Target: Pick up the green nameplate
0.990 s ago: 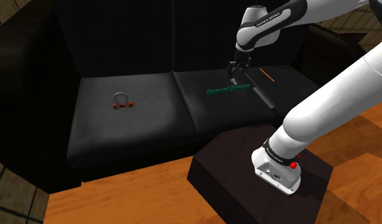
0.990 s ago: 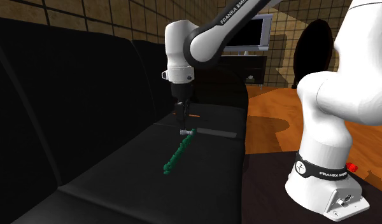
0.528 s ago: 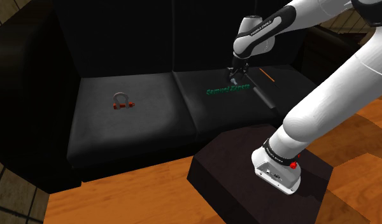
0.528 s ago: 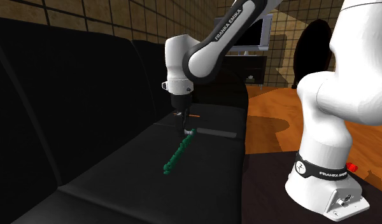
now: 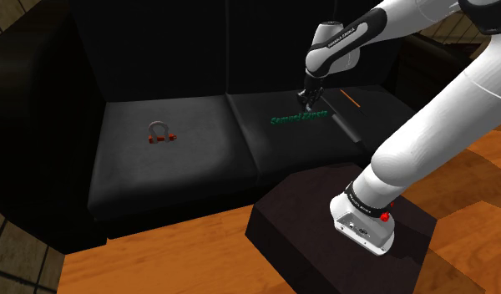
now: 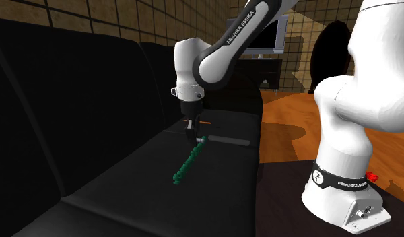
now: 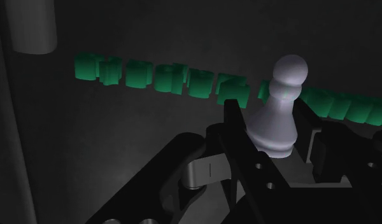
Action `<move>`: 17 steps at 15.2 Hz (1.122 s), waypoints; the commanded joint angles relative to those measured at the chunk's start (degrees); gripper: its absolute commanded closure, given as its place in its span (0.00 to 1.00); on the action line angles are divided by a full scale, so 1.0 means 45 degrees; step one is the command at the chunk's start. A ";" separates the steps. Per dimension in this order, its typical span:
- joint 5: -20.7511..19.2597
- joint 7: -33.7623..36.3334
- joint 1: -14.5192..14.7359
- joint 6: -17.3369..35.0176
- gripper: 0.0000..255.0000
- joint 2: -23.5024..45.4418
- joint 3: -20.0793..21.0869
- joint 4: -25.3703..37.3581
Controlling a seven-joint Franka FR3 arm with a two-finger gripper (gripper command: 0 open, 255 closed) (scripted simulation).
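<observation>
Hovering low over the seat of the black sofa (image 5: pixel 182 179), the gripper (image 5: pixel 306 103) is pointing down at a pale grey chess pawn (image 7: pixel 279 108). The fingers (image 7: pixel 237 127) are standing narrowly apart, flanking the pawn's base without clearly clasping it. The green nameplate (image 7: pixel 164 76) is standing upright on the cushion just beyond the pawn, its row of raised letters running past the pawn's head on both sides. A grey rod (image 5: pixel 346 127) is lying near the pawn on the same cushion. A grey-and-red shackle (image 5: pixel 159 132) is sitting well apart from the pawn, on the neighbouring cushion.
</observation>
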 commanded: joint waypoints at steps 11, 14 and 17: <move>-0.0152 0.0049 -0.0009 -0.1546 1.00 -0.1104 0.0101 0.0440; -0.0178 0.0049 -0.0011 -0.2125 1.00 -0.1461 0.0146 0.0666; -0.0192 0.0043 -0.0010 -0.2698 1.00 -0.1788 0.0194 0.0916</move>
